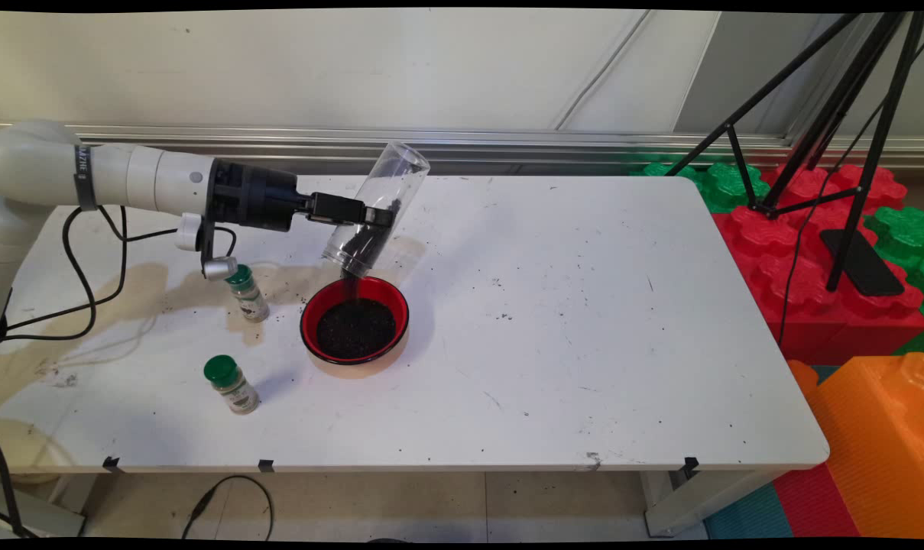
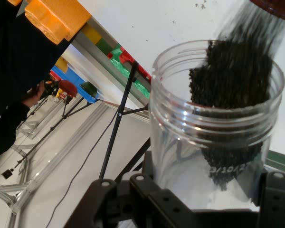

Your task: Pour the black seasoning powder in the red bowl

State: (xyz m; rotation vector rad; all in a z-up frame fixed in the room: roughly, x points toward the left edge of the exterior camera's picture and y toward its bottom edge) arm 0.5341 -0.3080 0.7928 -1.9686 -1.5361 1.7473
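From above, my claw (image 1: 370, 217) grips a clear jar (image 1: 375, 208), tipped mouth-down over a red bowl (image 1: 355, 319) on the desk (image 1: 553, 321). Black grains (image 1: 352, 287) stream from the jar's mouth into the bowl, which already holds a dark heap. Two green-capped spice bottles stand left of the bowl: one (image 1: 248, 292) beside it under my wrist, the other (image 1: 231, 383) nearer. A black tripod (image 1: 828, 114) stands far right over coloured blocks (image 1: 813, 252). Along my hand, the jar (image 2: 213, 142) fills the view, clamped between my fingers (image 2: 275, 199), grains (image 2: 232, 80) sliding towards its threaded mouth.
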